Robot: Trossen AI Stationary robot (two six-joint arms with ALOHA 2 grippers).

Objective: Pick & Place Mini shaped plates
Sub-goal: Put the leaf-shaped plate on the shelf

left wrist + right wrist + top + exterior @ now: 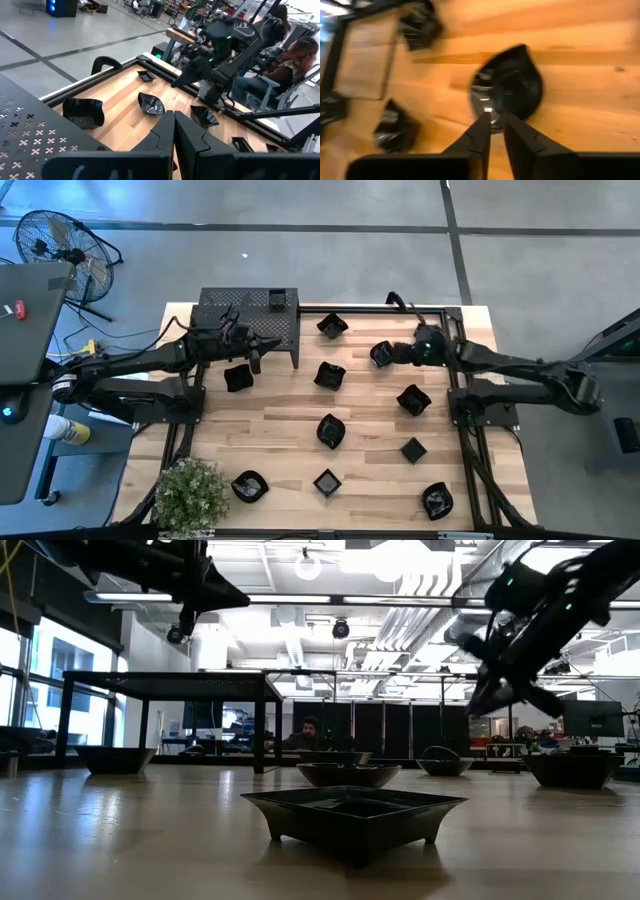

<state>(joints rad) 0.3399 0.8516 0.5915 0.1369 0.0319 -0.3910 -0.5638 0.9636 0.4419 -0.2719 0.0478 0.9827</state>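
Wooden planks make up the table [280,442], with small black plates scattered across it and a perforated shelf [248,317] at the far left corner. Beside that shelf the left gripper [264,346] hangs with its fingers pressed together, holding nothing; a square plate [238,377] lies just near it. Further right, the right gripper [386,352] sits over a round plate [380,354] at the far side, its fingers [481,134] only slightly parted, tips well above the rim. It does not hold the plate. The rim looks glossy and thin, so a shallow pinch could slip and the plate could drop or skid into neighbouring plates.
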